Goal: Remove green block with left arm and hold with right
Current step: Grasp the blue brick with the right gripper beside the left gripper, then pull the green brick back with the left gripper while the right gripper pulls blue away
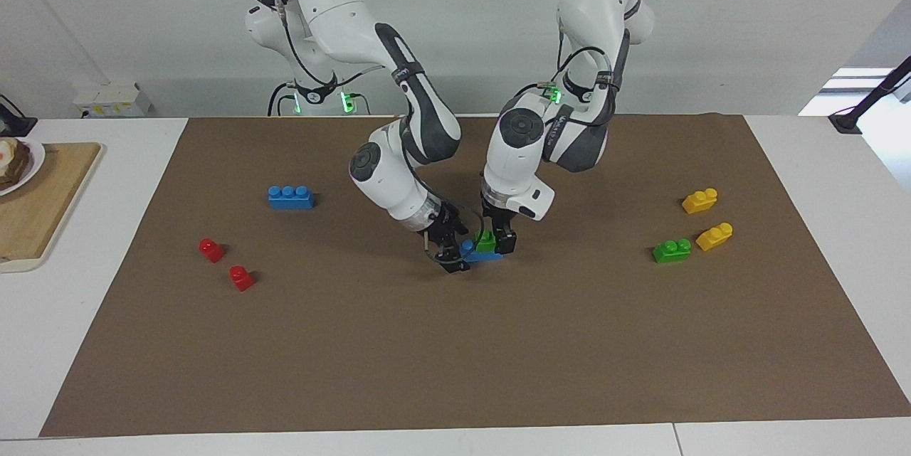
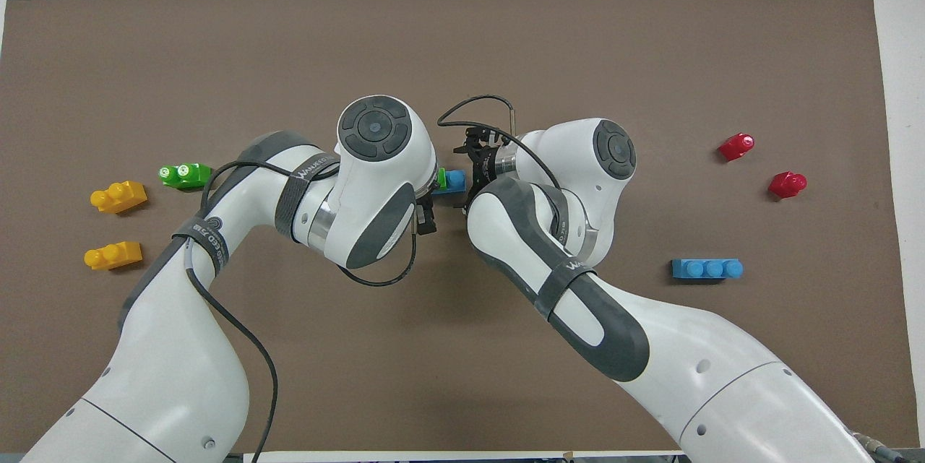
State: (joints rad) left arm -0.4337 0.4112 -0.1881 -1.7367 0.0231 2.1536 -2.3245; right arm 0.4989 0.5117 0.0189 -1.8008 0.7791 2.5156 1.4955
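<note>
A green block [image 1: 487, 240] sits on top of a small blue brick [image 1: 478, 255] at the middle of the brown mat. My left gripper [image 1: 497, 242] comes down from above and is open at the green block. My right gripper [image 1: 455, 257] is low and tilted, open at the end of the blue brick toward the right arm's end of the table. In the overhead view only a sliver of the green block [image 2: 441, 176] and part of the blue brick [image 2: 456, 181] show between the two wrists. The right gripper [image 2: 475, 159] shows there, and the left gripper is hidden under its wrist.
A second green block [image 1: 671, 250] and two yellow blocks [image 1: 699, 200] [image 1: 714, 235] lie toward the left arm's end. A blue three-stud brick [image 1: 290, 196] and two red blocks [image 1: 211, 249] [image 1: 240, 277] lie toward the right arm's end. A wooden board [image 1: 43, 207] lies off the mat.
</note>
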